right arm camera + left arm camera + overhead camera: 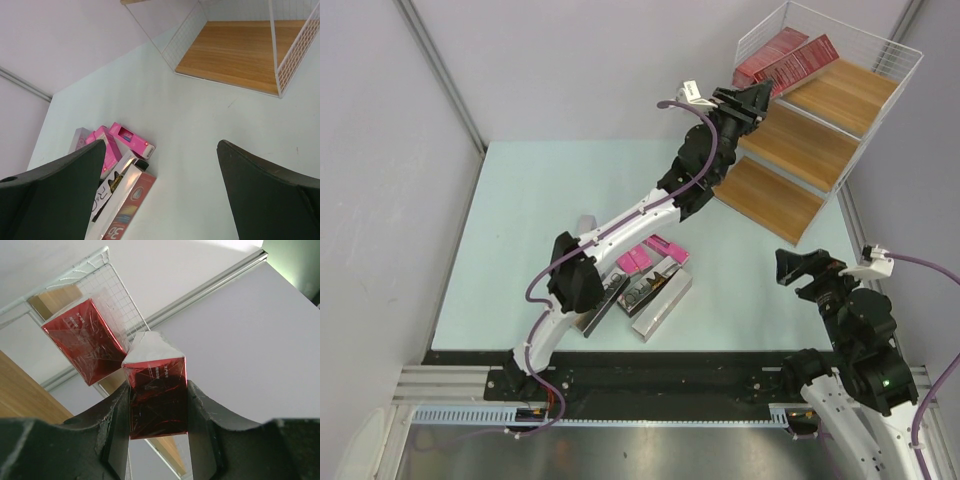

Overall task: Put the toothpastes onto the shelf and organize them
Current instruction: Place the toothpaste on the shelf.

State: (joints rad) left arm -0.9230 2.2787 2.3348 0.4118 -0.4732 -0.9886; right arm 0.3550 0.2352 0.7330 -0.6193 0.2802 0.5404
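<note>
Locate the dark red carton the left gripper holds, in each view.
Top external: dark red carton, upper right, at the shelf top board.
Left wrist: centre, in the left gripper.
Right wrist: not in it.
Shared landmark: the shelf, its wooden boards in all three.

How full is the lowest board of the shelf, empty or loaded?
Empty. The right wrist view shows the lowest board as bare wood, and the overhead view shows nothing on it.
</note>
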